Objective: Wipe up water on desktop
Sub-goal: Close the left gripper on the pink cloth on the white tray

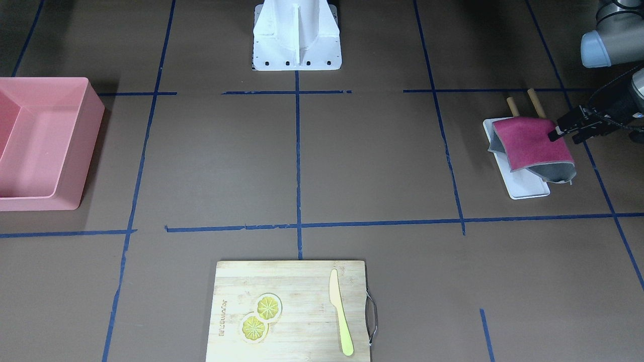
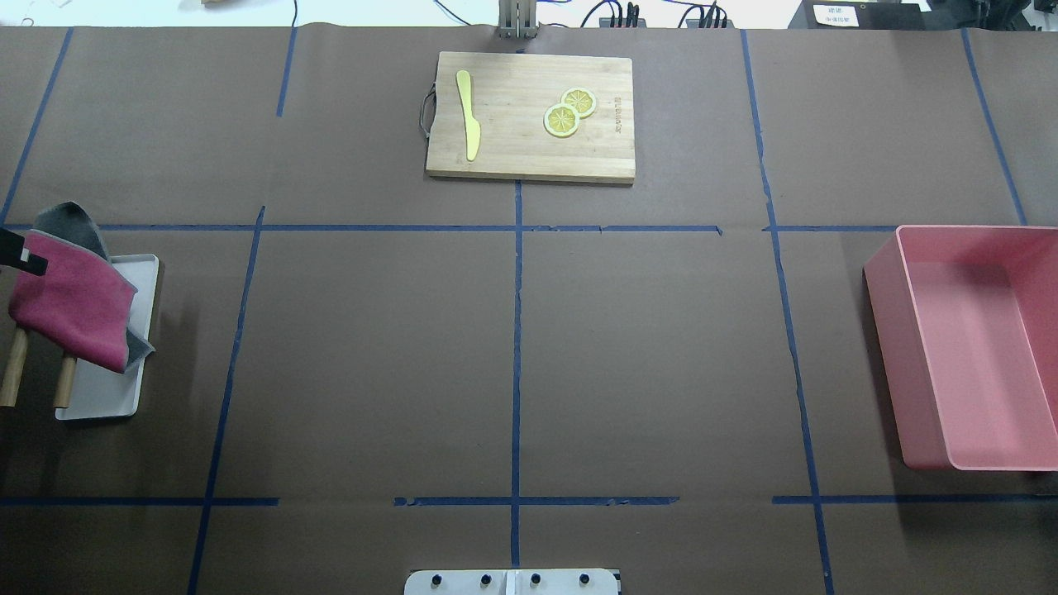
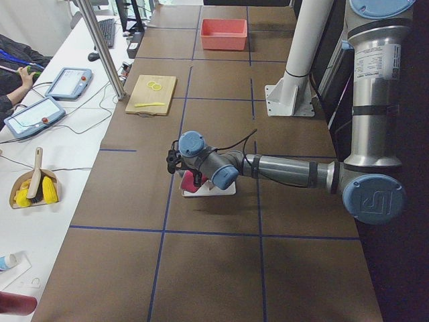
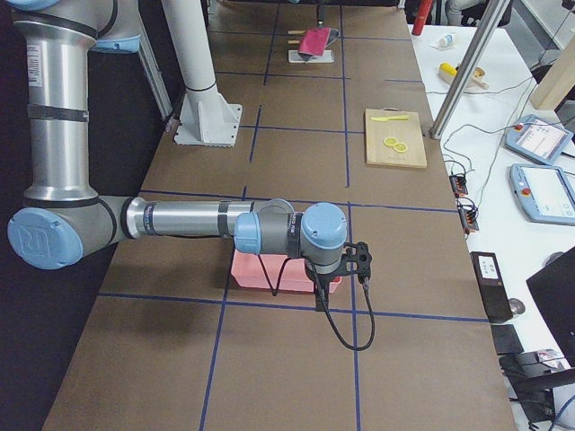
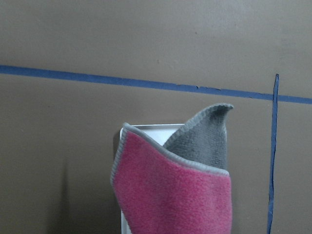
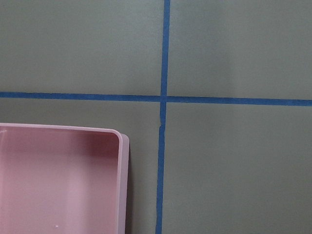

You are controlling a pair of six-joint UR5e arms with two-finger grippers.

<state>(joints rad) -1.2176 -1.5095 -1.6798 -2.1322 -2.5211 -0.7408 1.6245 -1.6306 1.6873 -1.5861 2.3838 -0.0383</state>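
Note:
The desktop (image 1: 372, 161) is a matte brown surface with a blue tape grid; no water shows on it. A red cloth with a grey underside (image 1: 528, 143) hangs partly lifted over a small white tray (image 1: 526, 188). My left gripper (image 1: 557, 133) is closing on the cloth's edge; both also show at the left edge of the overhead view, gripper (image 2: 29, 260) and cloth (image 2: 74, 310). In the left wrist view the cloth (image 5: 175, 195) hangs close below the camera. My right gripper (image 4: 359, 260) shows only in the exterior right view, beside the pink bin; I cannot tell if it is open or shut.
A pink bin (image 2: 975, 347) stands on the robot's right. A bamboo cutting board (image 2: 529, 116) with a yellow knife (image 2: 469, 116) and lemon slices (image 2: 570, 111) lies at the far middle. Two wooden handles (image 2: 12, 368) stick out by the tray. The robot base (image 1: 297, 37) stands midway along the table's edge.

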